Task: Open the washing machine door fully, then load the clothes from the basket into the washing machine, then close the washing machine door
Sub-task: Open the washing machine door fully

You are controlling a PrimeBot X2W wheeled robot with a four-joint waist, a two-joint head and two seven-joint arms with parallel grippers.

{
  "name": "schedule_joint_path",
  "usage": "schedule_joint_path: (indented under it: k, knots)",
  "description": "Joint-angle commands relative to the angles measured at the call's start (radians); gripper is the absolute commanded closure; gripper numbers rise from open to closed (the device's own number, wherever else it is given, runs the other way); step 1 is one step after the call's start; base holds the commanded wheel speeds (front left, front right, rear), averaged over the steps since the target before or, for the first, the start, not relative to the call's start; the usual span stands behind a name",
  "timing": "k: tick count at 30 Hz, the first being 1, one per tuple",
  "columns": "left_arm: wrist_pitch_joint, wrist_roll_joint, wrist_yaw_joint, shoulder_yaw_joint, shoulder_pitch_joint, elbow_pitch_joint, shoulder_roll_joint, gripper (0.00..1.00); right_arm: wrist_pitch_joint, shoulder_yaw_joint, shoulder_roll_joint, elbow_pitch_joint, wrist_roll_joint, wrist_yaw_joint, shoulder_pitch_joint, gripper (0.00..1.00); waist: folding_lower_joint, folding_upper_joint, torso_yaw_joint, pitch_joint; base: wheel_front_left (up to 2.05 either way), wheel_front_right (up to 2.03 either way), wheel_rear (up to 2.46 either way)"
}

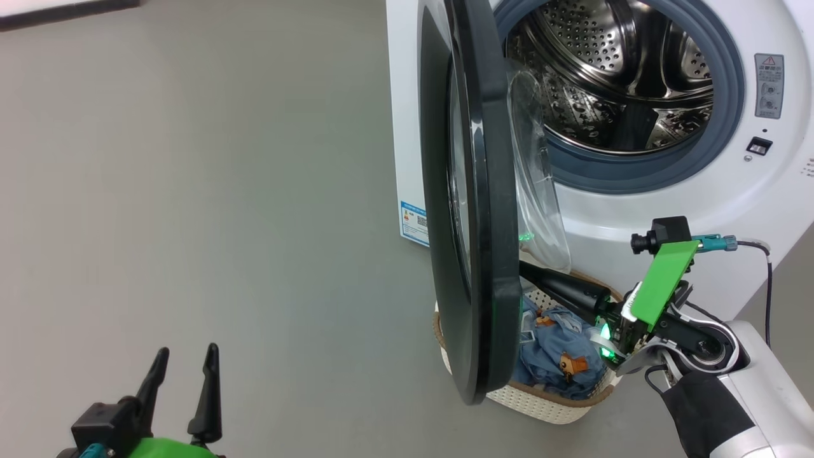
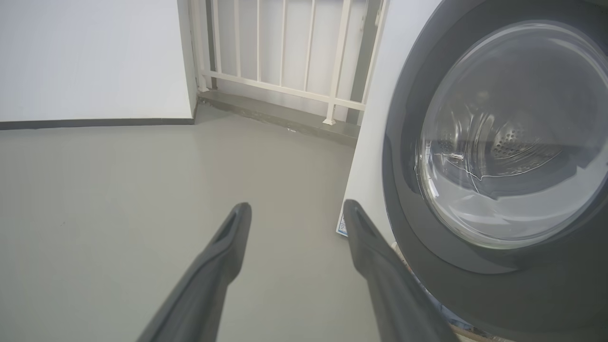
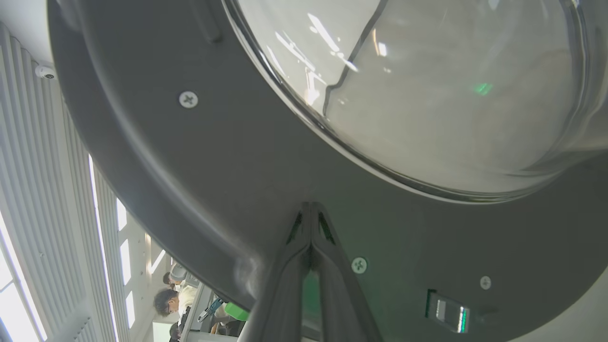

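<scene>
The closed right gripper (image 3: 311,209) is set against the glossy black round door ring (image 3: 228,180); bare grey floor (image 1: 191,191) is seen beyond the wide-spread left gripper (image 1: 187,350).

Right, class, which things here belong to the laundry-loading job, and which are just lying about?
Job: round black-ringed glass door; big white front-loading washing machine; light blue bear-print clothes; cream perforated plastic basket.
Not job: white metal railing; dark wall skirting.

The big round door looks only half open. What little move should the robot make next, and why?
Probably push the glossy black round washing machine door wider with the shut right tool, whose tips appear to meet its inner face. The door stands edge-on over the cream perforated basket, partly covering the light blue bear-print clothes.
</scene>
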Motion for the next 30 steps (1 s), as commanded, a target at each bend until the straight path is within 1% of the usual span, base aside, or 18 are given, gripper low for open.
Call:
schedule_joint_path:
  k: [1,12,13,14,15,16,17,22,23,27,29,30]
  knots:
    - [-0.006,0.007,0.000,0.033,-0.024,-0.020,0.021,0.00,0.005,0.018,0.013,-0.032,0.005,0.002,-0.006,1.00,0.0000,0.0000,-0.005,0.000,0.00,0.00,0.00]
    - [-0.006,0.008,0.004,0.036,-0.017,-0.025,0.018,0.00,-0.015,-0.002,0.012,-0.030,-0.011,0.002,0.003,1.00,0.0000,0.0000,-0.074,-0.012,0.00,0.00,0.00]
    - [-0.006,0.007,0.003,0.037,-0.017,-0.025,0.018,0.00,-0.020,-0.004,0.010,-0.033,-0.015,0.002,0.003,0.83,0.0000,0.0000,-0.083,-0.013,0.00,0.00,0.00]
    - [-0.006,0.006,0.003,0.036,-0.016,-0.026,0.016,0.00,-0.025,-0.006,0.008,-0.036,-0.019,0.002,0.004,0.59,0.0000,0.0000,-0.093,-0.014,0.00,0.00,0.00]
    - [-0.006,0.007,0.003,0.036,-0.015,-0.027,0.015,0.00,-0.027,-0.006,0.007,-0.040,-0.023,0.002,0.005,0.40,0.0000,0.0000,-0.103,-0.015,0.00,0.00,0.00]
    - [-0.006,0.007,0.003,0.035,-0.013,-0.028,0.013,0.00,-0.031,-0.008,0.005,-0.045,-0.027,0.002,0.007,0.05,0.0000,0.0000,-0.114,-0.017,0.00,0.00,0.00]
    - [-0.006,0.006,0.003,0.034,-0.012,-0.029,0.012,0.00,-0.037,-0.010,0.004,-0.052,-0.031,0.002,0.009,0.00,0.0000,0.0000,-0.125,-0.019,0.00,0.00,0.00]
    - [-0.006,0.008,0.002,0.034,-0.008,-0.038,0.006,0.00,-0.086,-0.006,0.001,-0.108,-0.076,0.002,0.029,0.00,0.0000,0.0000,-0.184,-0.029,0.00,0.00,0.00]
    - [-0.006,0.009,0.002,0.036,-0.009,-0.042,0.006,0.00,-0.106,0.001,0.000,-0.137,-0.096,0.002,0.040,0.00,0.0000,0.0000,-0.209,-0.031,0.00,0.00,0.00]
    - [-0.006,0.013,0.001,0.039,-0.008,-0.058,0.007,0.00,-0.179,0.023,-0.015,-0.208,-0.170,0.002,0.059,0.00,0.0000,0.0000,-0.261,-0.030,0.00,0.00,0.00]
    - [-0.006,0.016,0.001,0.041,-0.006,-0.066,0.006,0.00,-0.240,0.035,-0.024,-0.238,-0.219,0.002,0.071,0.00,0.0000,0.0000,-0.286,-0.028,0.00,0.00,0.00]
    - [-0.006,0.016,0.001,0.041,-0.006,-0.066,0.006,0.00,-0.240,0.035,-0.024,-0.238,-0.219,0.002,0.071,0.00,0.0000,0.0000,-0.286,-0.028,0.00,0.00,0.00]
